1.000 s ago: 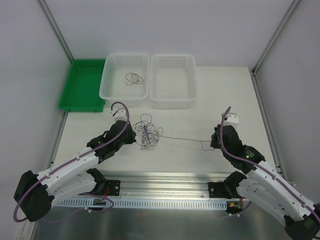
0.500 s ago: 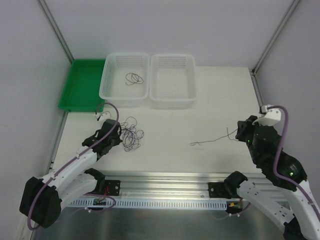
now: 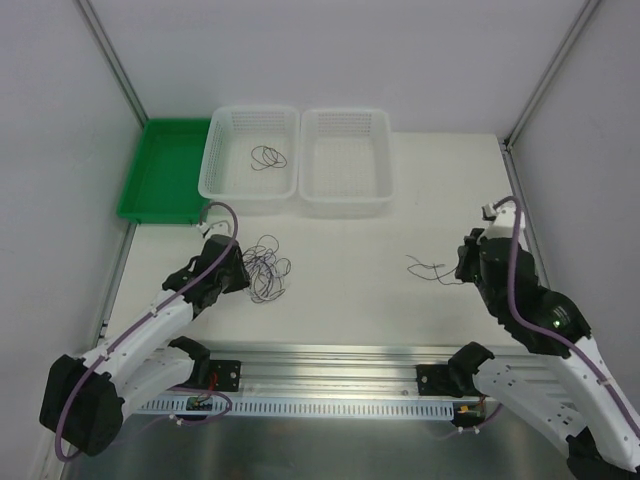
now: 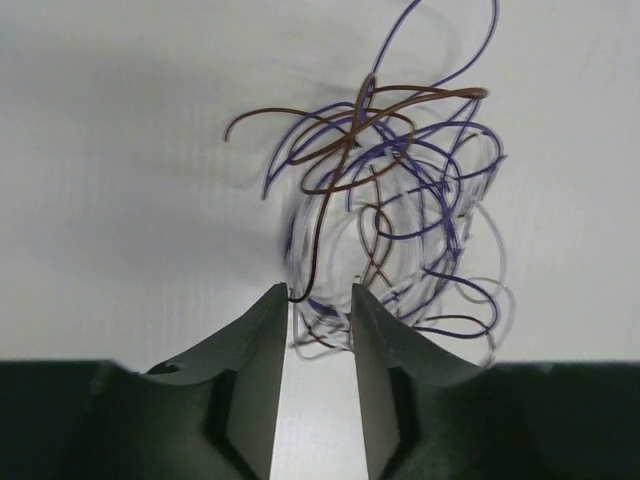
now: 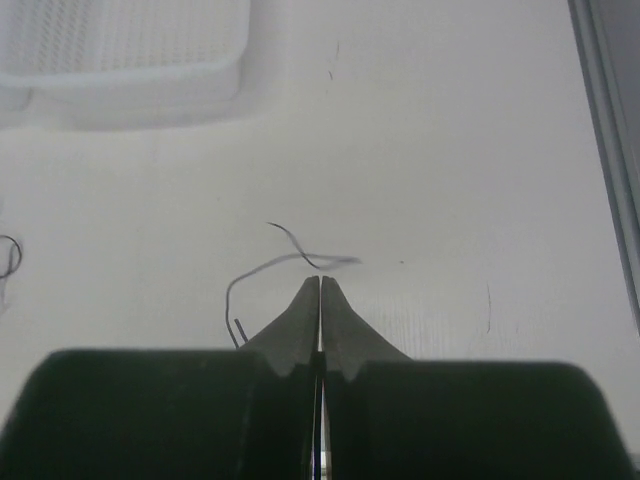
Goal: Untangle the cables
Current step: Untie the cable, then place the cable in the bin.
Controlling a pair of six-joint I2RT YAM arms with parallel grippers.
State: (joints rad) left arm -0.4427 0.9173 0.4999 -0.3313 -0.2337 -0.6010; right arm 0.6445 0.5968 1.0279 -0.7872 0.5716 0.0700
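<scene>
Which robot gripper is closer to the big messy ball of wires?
Left. The left gripper sits right beside the tangle, its jaws slightly apart. The right gripper is far across the table, shut on a single wire.

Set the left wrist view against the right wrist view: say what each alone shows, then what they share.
Left wrist only: a tangle of purple and brown wires ahead of the left jaws, which stand apart. Right wrist only: a single dark wire pinched at the tips of the shut right jaws, and a corner of a white basket. Shared: the white table.
</scene>
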